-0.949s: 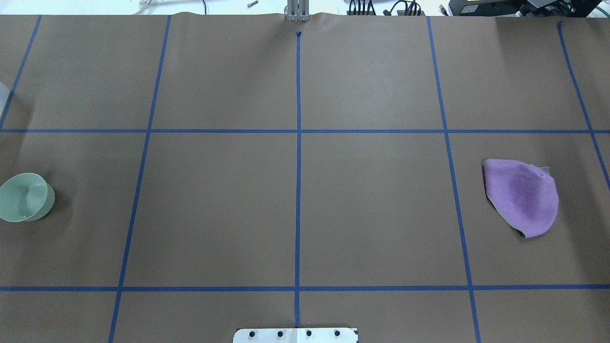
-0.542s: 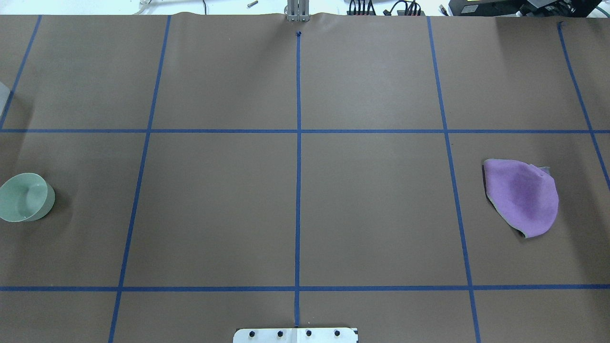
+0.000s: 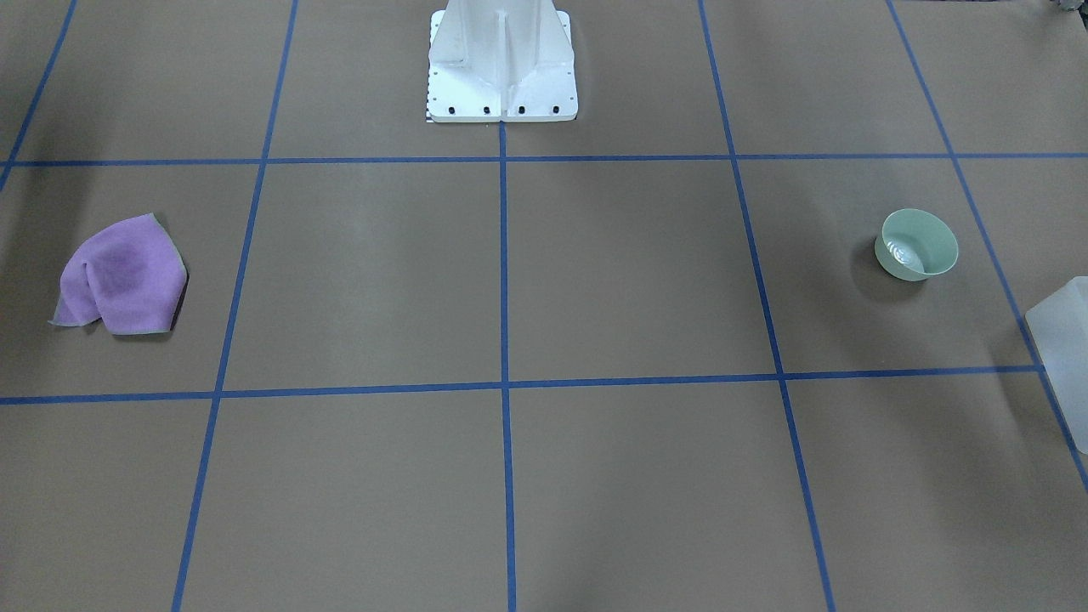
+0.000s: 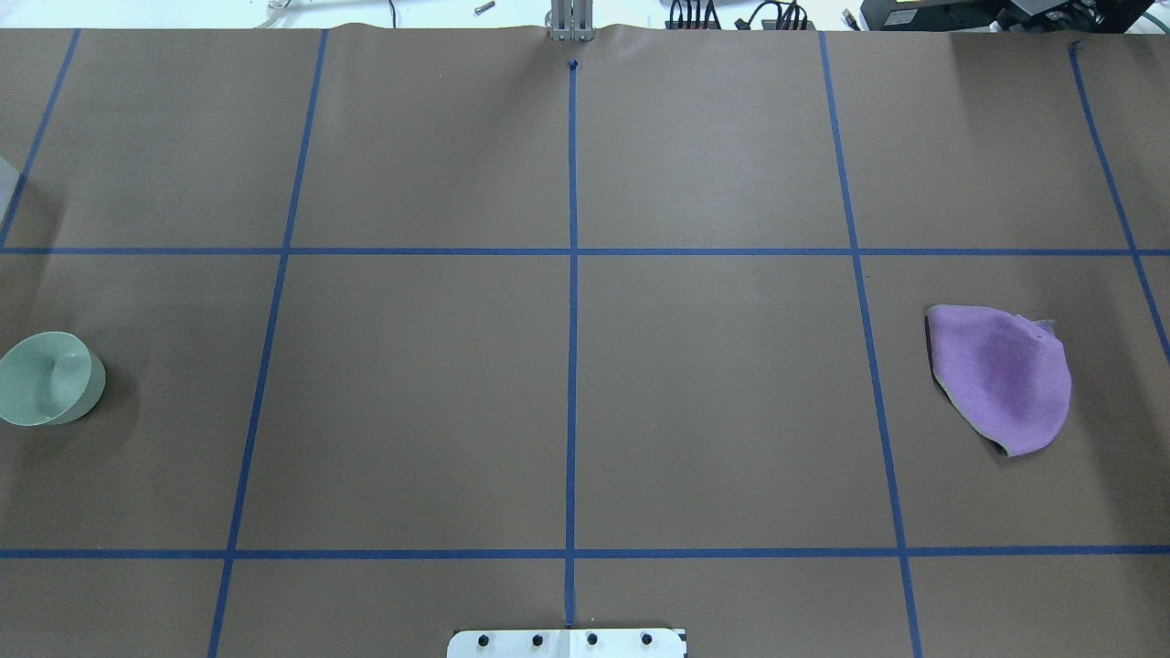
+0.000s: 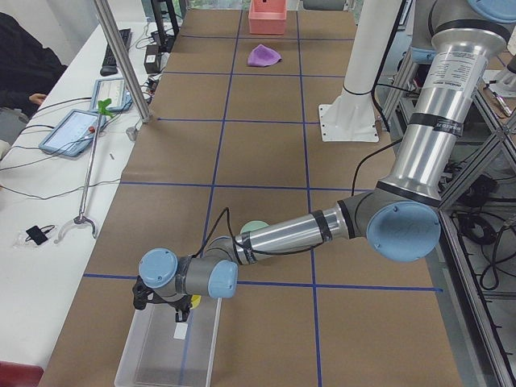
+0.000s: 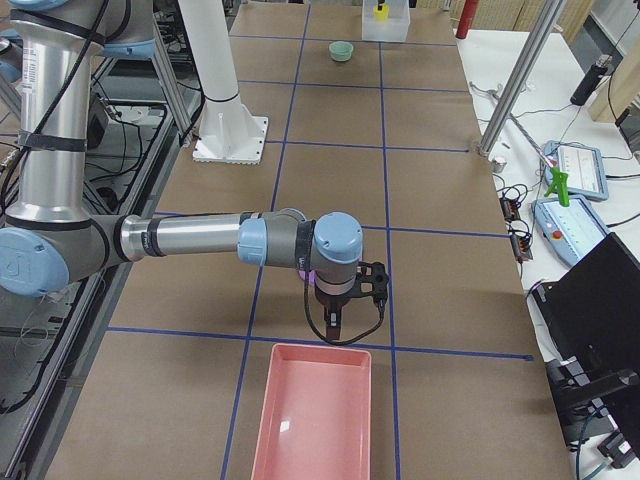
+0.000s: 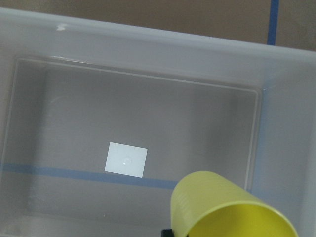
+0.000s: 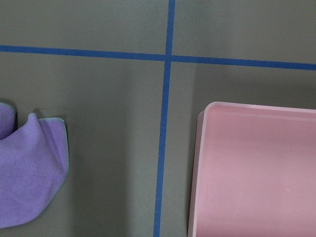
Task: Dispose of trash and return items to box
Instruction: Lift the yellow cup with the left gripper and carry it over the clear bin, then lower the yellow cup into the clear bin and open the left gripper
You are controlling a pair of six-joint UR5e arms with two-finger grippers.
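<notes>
The yellow cup (image 7: 224, 207) hangs close under the left wrist camera, tilted, above the floor of the translucent box (image 7: 148, 49). In the exterior left view my left gripper (image 5: 179, 305) is over the box (image 5: 153, 355) with the cup at its tip, so it is shut on the cup. The mint-green bowl (image 4: 46, 378) stands upright on the table, apart from the box (image 3: 1062, 340); it also shows in the front-facing view (image 3: 918, 245). My right gripper (image 6: 335, 325) points down near the pink tray (image 6: 315, 415). I cannot tell if it is open or shut.
A purple cloth (image 4: 1001, 376) lies crumpled on the robot's right side, next to the pink tray (image 8: 256, 173). The white robot base (image 3: 501, 59) stands at the table's near edge. Blue tape lines grid the brown table.
</notes>
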